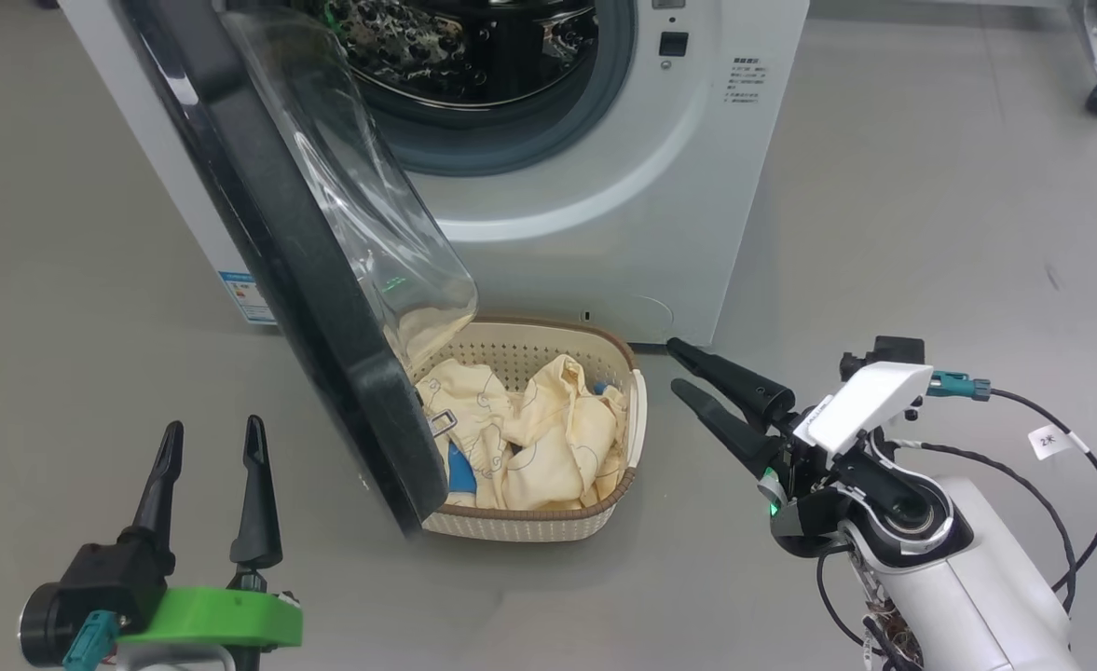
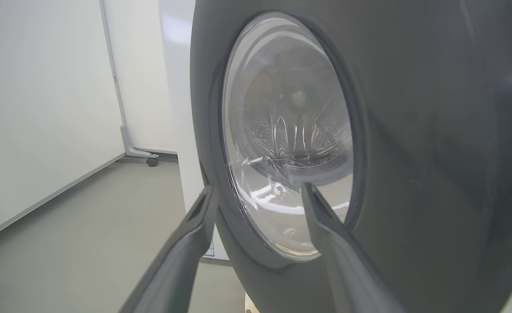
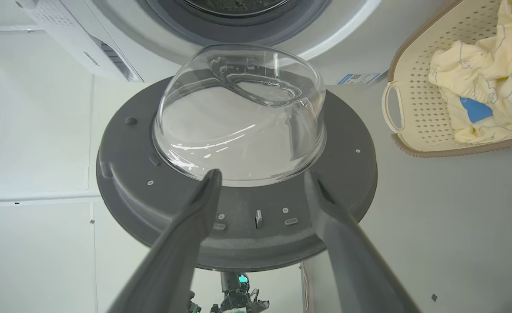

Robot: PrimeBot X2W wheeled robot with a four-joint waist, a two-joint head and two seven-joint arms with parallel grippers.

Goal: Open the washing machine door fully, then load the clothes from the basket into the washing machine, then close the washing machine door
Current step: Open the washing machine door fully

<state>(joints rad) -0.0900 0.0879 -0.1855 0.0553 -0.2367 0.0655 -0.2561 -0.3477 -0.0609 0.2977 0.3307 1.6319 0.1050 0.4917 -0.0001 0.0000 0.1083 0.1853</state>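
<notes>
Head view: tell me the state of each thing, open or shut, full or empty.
washing machine door: open, swung out over the left end of the basket.
washing machine: mouth uncovered.
basket: on the floor, holding clothes.
clothes: crumpled in the basket.
left gripper: open, empty.
right gripper: open, empty.

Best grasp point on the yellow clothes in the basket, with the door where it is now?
Probably the raised fold of the clothes toward the right end of the basket, approached from above and from the right with the right tool. The washing machine door overhangs the left end, while that bunched ridge stands highest and uncovered, giving open fingers something to close on.
</notes>
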